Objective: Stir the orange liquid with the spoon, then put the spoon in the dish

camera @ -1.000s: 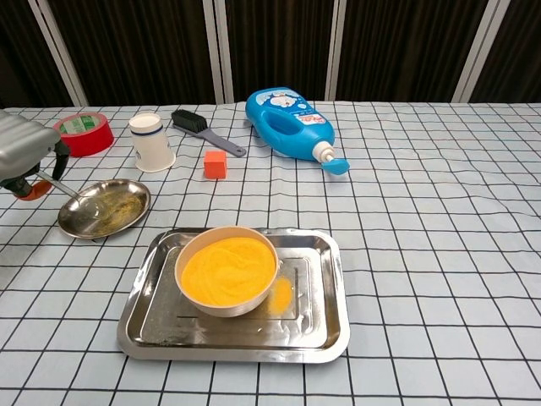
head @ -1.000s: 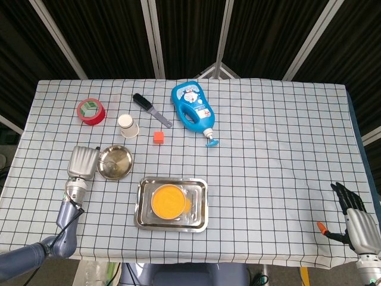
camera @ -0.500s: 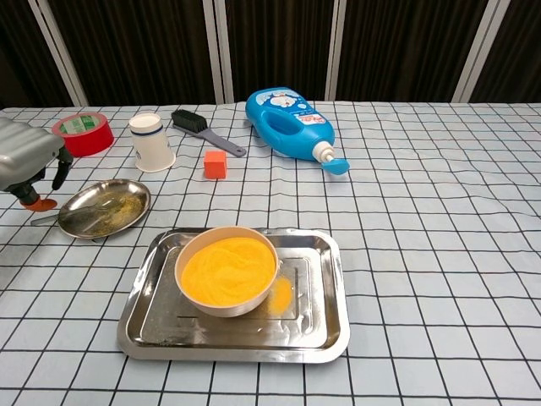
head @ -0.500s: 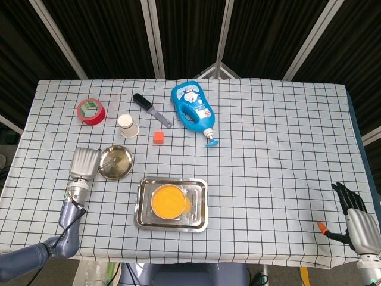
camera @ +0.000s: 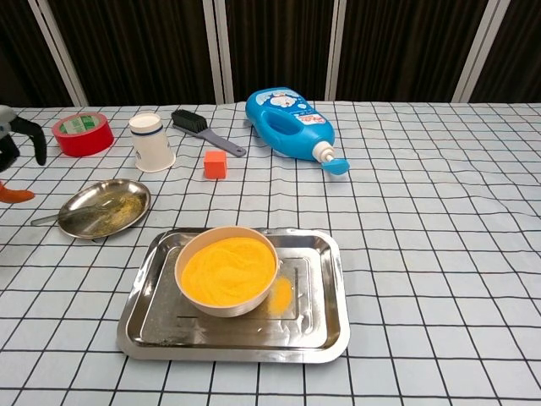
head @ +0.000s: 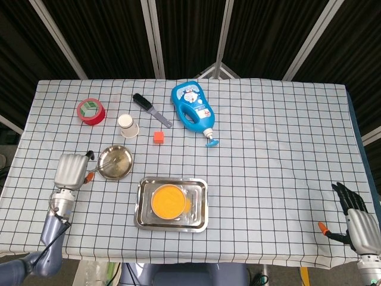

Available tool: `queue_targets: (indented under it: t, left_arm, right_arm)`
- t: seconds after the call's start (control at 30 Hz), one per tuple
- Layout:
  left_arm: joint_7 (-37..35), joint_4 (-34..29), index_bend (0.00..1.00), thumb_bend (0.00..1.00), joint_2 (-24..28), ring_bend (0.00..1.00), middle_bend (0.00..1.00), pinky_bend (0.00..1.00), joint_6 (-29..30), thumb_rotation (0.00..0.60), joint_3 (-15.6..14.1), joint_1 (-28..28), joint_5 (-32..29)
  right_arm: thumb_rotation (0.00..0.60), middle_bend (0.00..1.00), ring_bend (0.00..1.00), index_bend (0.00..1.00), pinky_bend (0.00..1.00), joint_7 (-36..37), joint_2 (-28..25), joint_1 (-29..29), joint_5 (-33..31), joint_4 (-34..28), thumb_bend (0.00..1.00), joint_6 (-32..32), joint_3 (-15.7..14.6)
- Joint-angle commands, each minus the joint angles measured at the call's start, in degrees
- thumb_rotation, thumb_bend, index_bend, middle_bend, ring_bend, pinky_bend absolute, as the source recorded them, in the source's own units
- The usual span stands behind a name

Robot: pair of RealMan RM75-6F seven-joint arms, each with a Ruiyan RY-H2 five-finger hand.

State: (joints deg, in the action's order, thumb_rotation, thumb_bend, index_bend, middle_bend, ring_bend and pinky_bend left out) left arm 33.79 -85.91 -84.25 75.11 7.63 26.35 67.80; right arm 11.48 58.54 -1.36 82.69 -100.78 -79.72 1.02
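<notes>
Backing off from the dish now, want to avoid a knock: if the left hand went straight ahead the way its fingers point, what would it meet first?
Probably the red tape roll. The left hand points up the table, left of the dish; it is raised off the table, so it might pass above.

left robot hand (head: 71, 169) empty, right robot hand (head: 355, 215) fingers apart

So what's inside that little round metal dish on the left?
The dish holds the spoon, its handle poking over the rim toward the left hand, plus yellowish-orange residue. Whatever lies beneath the spoon's bowl is covered.
</notes>
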Motion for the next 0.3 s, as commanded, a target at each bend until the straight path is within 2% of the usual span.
queue_targets:
  t: [0.03,0.1,0.17,0.23,0.3]
  left_arm:
    - [-6.0,-6.8,0.18,0.25,7.5,0.46,0.33,0.51,7.32,0.6,-5.87,-6.44,8.3]
    - [-7.99,-8.97,0.1,0.24,9.89,0.3,0.19,0.39,8.98,0.6,-7.85,-8.4,10.28]
    - [-10.1,-10.79,0.08,0.23,12.29,0.17,0.09,0.3,10.36,0.6,-9.52,-10.08,12.04]
    - [-12.09,-11.51,0.05,0.21,14.63,0.05,0.02,0.17,11.77,0.6,-11.09,-11.76,13.8]
    - [-13.21,-11.65,0.01,0.19,16.08,0.0,0.0,0.05,12.18,0.6,-12.41,-12.92,14.72]
  right_arm:
    - [0.6,0.0,0.0,0.0,0.0,-0.54,0.12,0.03,0.19,0.1,0.31,-0.13,-0.07]
    - [0.6,0.0,0.0,0.0,0.0,-1.2,0.24,0.06,0.35,0.26,0.31,-0.32,-0.11]
    - [0.6,0.0,0.0,0.0,0.0,-1.8,0.41,0.13,0.5,0.37,0.31,-0.6,-0.12]
    - [0.6,0.0,0.0,0.0,0.0,-2.51,0.62,0.24,0.61,0.54,0.31,-0.91,-0.14]
    - [0.6,0.0,0.0,0.0,0.0,-2.68,0.75,0.31,0.63,0.5,0.31,-1.07,-0.15]
